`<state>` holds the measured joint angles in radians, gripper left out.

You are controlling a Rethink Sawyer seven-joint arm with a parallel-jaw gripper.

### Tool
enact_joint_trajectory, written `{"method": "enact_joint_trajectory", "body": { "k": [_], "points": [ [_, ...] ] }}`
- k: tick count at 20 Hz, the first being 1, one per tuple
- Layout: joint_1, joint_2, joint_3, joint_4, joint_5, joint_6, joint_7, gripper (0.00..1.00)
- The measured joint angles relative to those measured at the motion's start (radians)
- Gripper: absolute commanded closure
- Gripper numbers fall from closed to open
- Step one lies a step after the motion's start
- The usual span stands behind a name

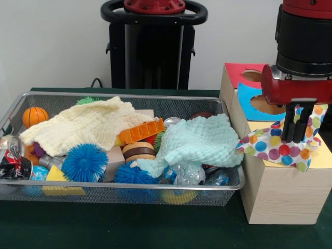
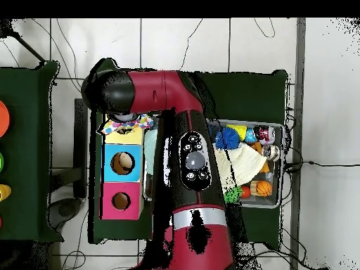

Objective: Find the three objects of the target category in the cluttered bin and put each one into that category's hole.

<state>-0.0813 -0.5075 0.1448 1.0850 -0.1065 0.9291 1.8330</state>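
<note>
Gripper: the gripper point(image 1: 293, 139) pinches a polka-dot cloth point(image 1: 277, 148) – fingers pressed together on it.
Cloth: draped over the wooden box point(image 1: 282, 194), on its yellow top, at the near end.
Key relation: cloth directly beneath the gripper; the yellow section's hole point(image 2: 124, 129) appears covered.
Bin: the wire bin point(image 1: 155, 193) beside the box – a cream cloth point(image 1: 85, 126) and a mint cloth point(image 1: 194, 142) remain.
Surface: green table point(image 1: 129, 228).

The front view is evenly and brightly lit from above, with soft shadows cast under the wire basket point(image 1: 124, 194) and beside the wooden box point(image 1: 280, 199). Slight glare is seen on the crushed can point(image 1: 13, 155). Mild softness is noted throughout.
</note>
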Motion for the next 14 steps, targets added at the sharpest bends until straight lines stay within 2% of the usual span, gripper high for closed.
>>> {"method": "enact_joint_trajectory", "body": {
  "k": [14],
  "points": [
    [0.000, 0.000, 0.000, 0.003, 0.012, 0.005, 0.000, 1.00]
  ]
}}
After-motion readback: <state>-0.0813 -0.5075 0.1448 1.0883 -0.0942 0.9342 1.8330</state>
